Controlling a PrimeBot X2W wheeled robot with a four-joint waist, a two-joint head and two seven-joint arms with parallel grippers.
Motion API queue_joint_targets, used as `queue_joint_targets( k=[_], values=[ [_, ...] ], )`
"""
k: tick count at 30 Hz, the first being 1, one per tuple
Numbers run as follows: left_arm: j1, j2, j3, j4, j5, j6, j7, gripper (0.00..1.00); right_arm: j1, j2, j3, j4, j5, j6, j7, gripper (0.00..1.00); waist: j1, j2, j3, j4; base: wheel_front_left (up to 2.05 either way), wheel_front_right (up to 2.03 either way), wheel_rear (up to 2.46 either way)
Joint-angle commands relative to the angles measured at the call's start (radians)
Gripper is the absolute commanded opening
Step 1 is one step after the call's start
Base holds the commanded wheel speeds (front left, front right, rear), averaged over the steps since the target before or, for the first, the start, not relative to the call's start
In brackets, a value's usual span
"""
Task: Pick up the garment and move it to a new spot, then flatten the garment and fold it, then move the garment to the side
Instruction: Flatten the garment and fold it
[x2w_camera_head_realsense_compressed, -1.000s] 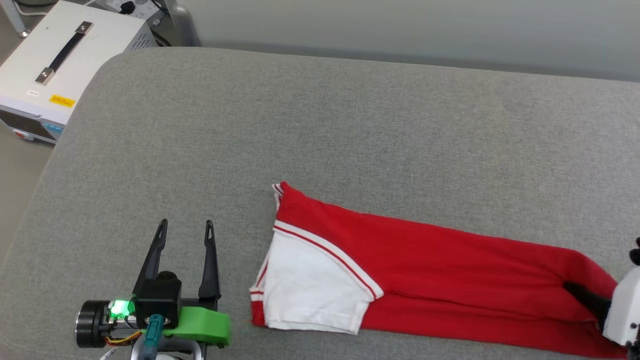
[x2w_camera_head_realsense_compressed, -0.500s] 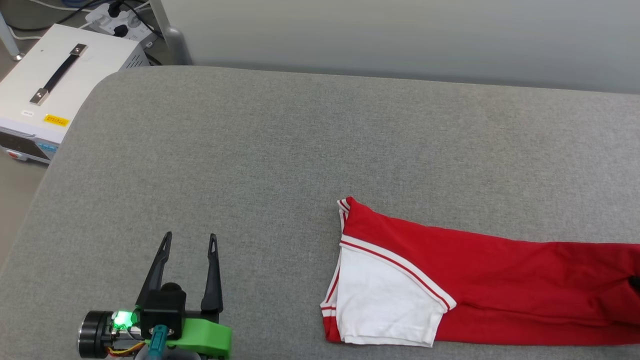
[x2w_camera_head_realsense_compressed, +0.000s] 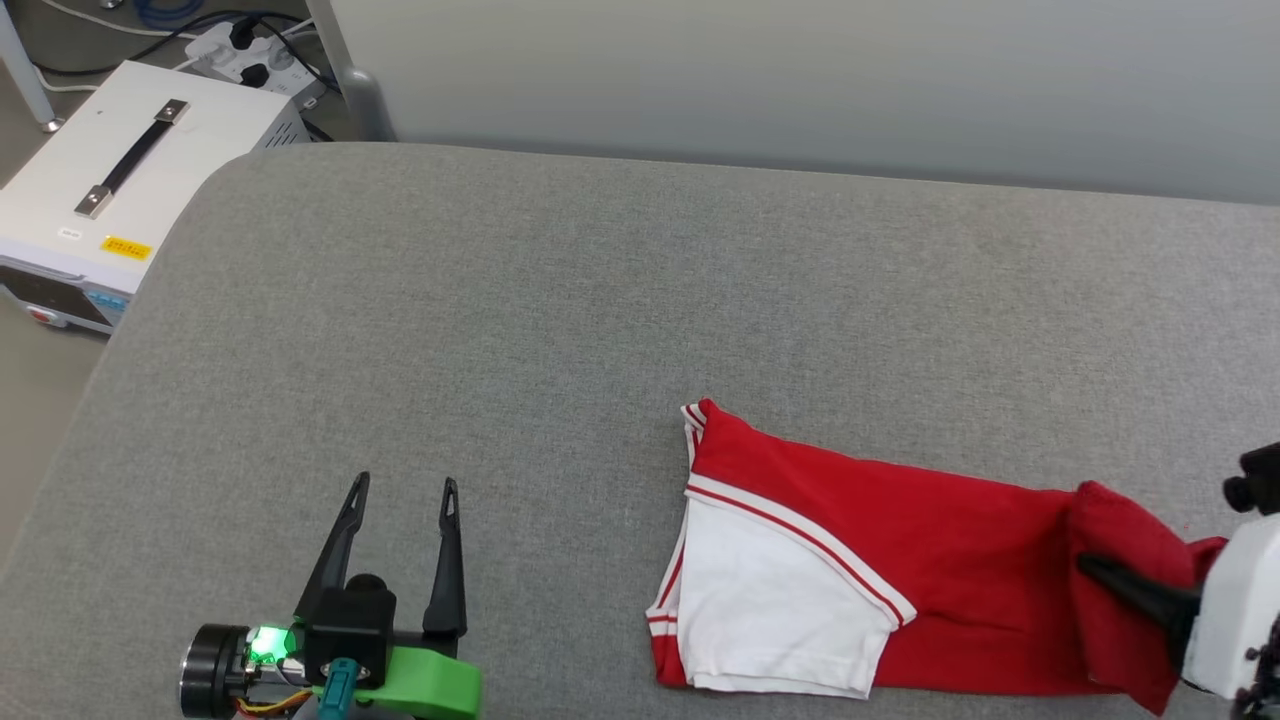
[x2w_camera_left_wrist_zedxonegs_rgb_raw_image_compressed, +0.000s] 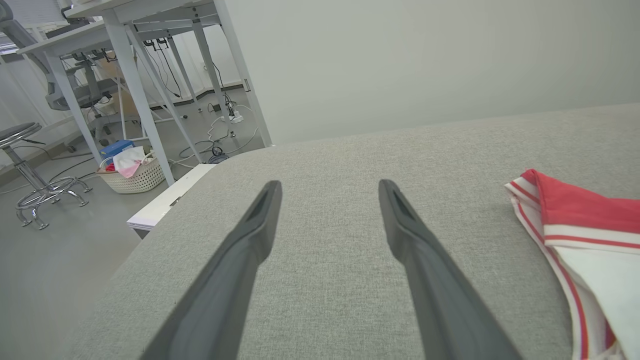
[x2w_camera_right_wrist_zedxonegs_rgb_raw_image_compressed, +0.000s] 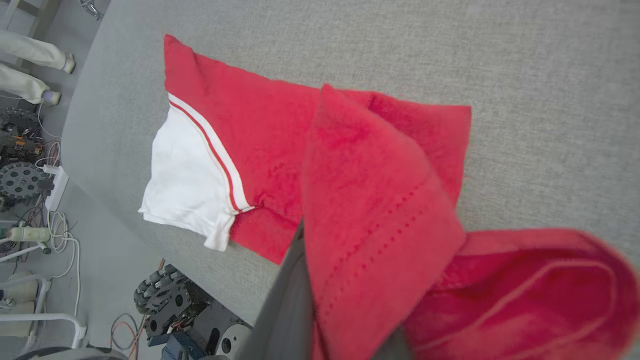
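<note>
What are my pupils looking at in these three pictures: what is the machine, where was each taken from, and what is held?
A two-armed robot; each arm ends in a two-fingered gripper. The head view looks down from its head at a grey padded surface. A red garment with a white sleeve lies there in a long strip. The left gripper hangs open and empty beside it; the left wrist view looks along its fingers. The right gripper is shut on the garment's end away from the sleeve, lifting a fold; the right wrist view shows that cloth up close.
</note>
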Motion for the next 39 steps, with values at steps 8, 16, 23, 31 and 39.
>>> queue_joint_targets(
  k=[8,16,23,31,39],
  values=[
    [-0.021,-0.017,-0.019,-0.001,0.009,-0.013,-0.006,1.00,-0.164,0.128,0.134,-0.013,-0.113,-0.001,0.071,0.00,0.0000,-0.0001,0.037,0.030,0.00,0.00,0.00],
    [-0.049,-0.028,-0.030,0.000,0.010,-0.014,-0.006,1.00,-0.303,0.218,0.261,0.073,-0.176,-0.001,0.073,0.00,0.0000,-0.0001,0.068,0.061,0.00,0.00,0.00],
    [-0.060,-0.037,-0.035,-0.003,0.008,-0.012,-0.006,1.00,-0.423,0.295,0.368,0.189,-0.202,-0.001,0.045,0.00,0.0000,-0.0001,0.091,0.078,0.00,0.00,0.00],
    [-0.078,-0.048,-0.044,-0.005,0.008,-0.010,-0.006,1.00,-0.506,0.338,0.486,0.364,-0.268,-0.001,-0.009,0.00,0.0000,-0.0001,0.115,0.095,0.00,0.00,0.00],
    [-0.072,-0.051,-0.041,-0.007,0.007,-0.005,-0.006,1.00,-0.526,0.327,0.572,0.412,-0.304,-0.001,-0.146,1.00,0.0000,-0.0001,0.097,0.086,0.00,0.00,0.00]
  ],
)
